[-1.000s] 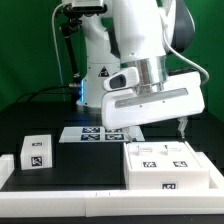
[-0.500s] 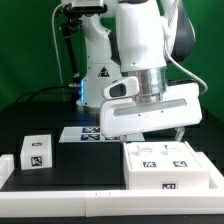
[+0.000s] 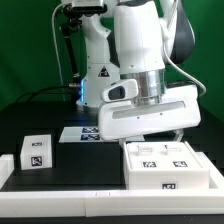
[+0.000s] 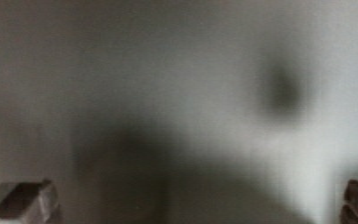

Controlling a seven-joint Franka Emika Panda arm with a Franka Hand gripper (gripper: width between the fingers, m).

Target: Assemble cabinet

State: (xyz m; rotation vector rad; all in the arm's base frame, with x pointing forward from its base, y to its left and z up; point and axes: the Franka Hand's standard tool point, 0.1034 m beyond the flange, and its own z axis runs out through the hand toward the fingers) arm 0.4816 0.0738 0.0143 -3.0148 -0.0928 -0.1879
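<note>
Status from the cabinet build: the pincer (image 3: 146, 131) was spread as wide as it goes and had hold of nothing. In the wrist view both fingertips (image 4: 23, 200) sat way out at opposite edges of the picture. Everything between them was one grey blur, so I couldn't tell what was underneath from that camera.

In the exterior view the cabinet (image 3: 170, 165) lay flat on the black worktop (image 3: 70, 172) at about 4 o'clock from the middle of the picture. It looked like a low white box, with two square tags on its top face and one on the front face. The pincer hung over it at roughly 11 o'clock from the box, on the end of the white arm (image 3: 135, 40). From there it looked clear of the cabinet, not touching it.

A small white cube (image 3: 37, 151) with one tag on its front stood at about 8 o'clock, well apart from the cabinet. The marker board (image 3: 88, 133) lay flat further back between the two, and the pincer's wide body covered one end of it.
</note>
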